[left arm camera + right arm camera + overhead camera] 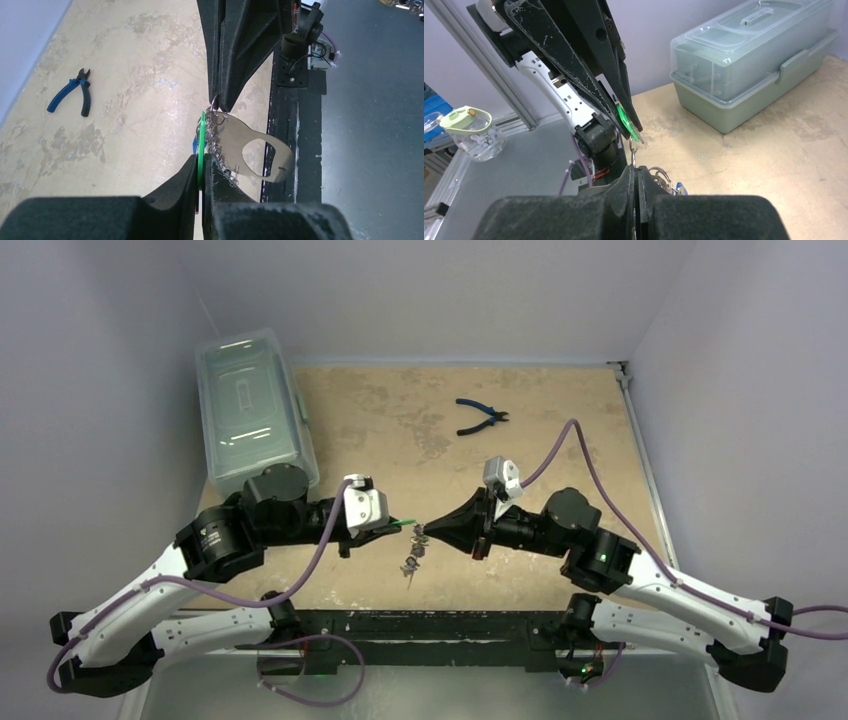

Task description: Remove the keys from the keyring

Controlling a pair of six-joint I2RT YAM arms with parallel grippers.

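Note:
My left gripper (392,525) (202,162) is shut on a flat green key tag (201,142), seen edge-on between its fingers; the tag also shows in the right wrist view (626,120). My right gripper (428,530) (635,170) faces it tip to tip and is shut on a small wire ring (633,150) linked to the green tag. The pale silver keyring (260,150), with an oval hole, hangs below with a beaded chain and the rest of the bunch (412,558), above the table. A blue key head (679,187) peeps out beside the right fingers.
A clear plastic lidded box (250,410) (749,65) stands at the back left. Blue-handled pliers (480,417) (72,92) lie at the back centre. The black rail (295,125) of the table's front edge is just below the grippers. A small bottle (471,132) stands off the table.

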